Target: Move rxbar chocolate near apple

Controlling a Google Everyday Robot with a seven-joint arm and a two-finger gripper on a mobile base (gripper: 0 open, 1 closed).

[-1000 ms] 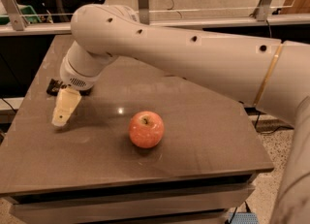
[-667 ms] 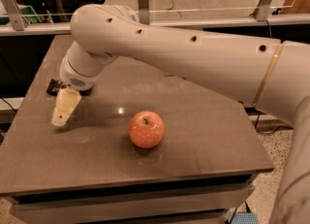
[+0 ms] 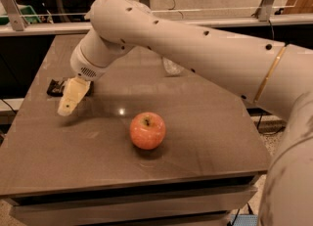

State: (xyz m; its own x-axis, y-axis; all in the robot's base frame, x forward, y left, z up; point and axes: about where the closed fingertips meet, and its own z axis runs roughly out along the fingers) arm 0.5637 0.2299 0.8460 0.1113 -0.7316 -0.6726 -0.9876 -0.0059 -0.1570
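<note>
The rxbar chocolate (image 3: 55,87) is a dark flat bar lying near the table's left edge, partly hidden behind my gripper. My gripper (image 3: 69,100) hangs just in front of the bar, close to the tabletop, at the end of the white arm (image 3: 195,49). I cannot tell whether it touches the bar. The apple (image 3: 147,130), red-orange with a stem dimple, sits in the middle front of the table, well to the right of the bar and the gripper.
A clear crinkled plastic bottle (image 3: 171,67) lies at the back, mostly hidden behind the arm. The brown table (image 3: 205,137) drops off at its front and left edges. A glass rail (image 3: 205,12) runs along the back.
My gripper and wrist have shifted slightly to the right and back. The bar and the apple have not moved.
</note>
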